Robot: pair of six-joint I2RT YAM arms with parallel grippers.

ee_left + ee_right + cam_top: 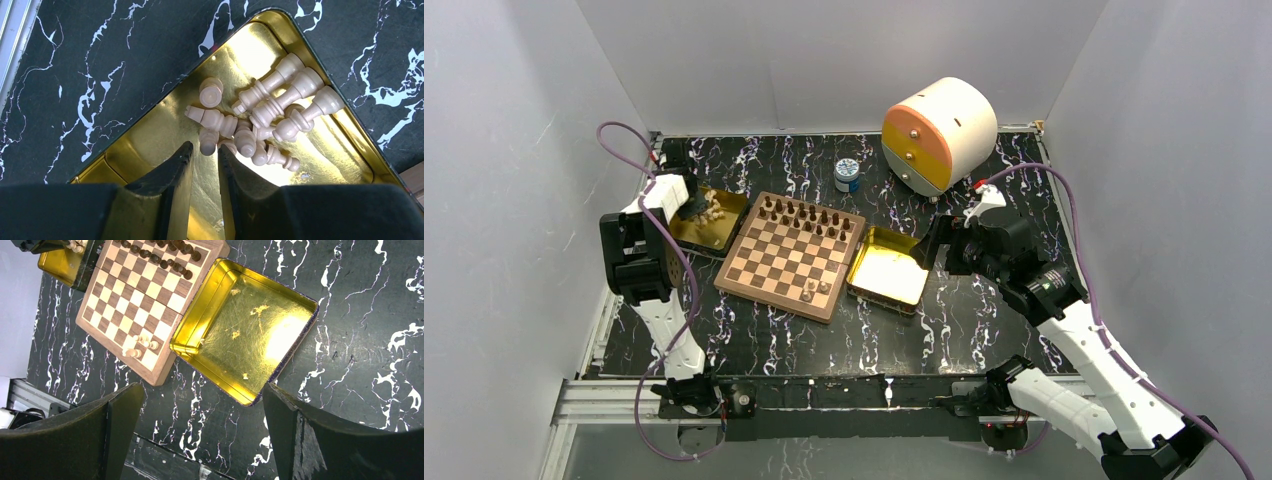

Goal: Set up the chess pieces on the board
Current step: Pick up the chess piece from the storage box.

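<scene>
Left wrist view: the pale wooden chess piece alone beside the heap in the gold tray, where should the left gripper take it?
Take the lone pale wooden piece across its round body, from straight above, with the left gripper. The floor of the shiny gold tray is bare beside it, and a small gap parts it from the heap of pale pieces, so the fingers probably fit.

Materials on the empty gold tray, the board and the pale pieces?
Empty gold tray: likely metal, mirror-shiny, with glare and fine scratches inside.
Board: looks like wood, matte brown rim, light and dark squares.
Pale pieces: probably turned wood, smooth satin finish; plastic can't be ruled out.
</scene>
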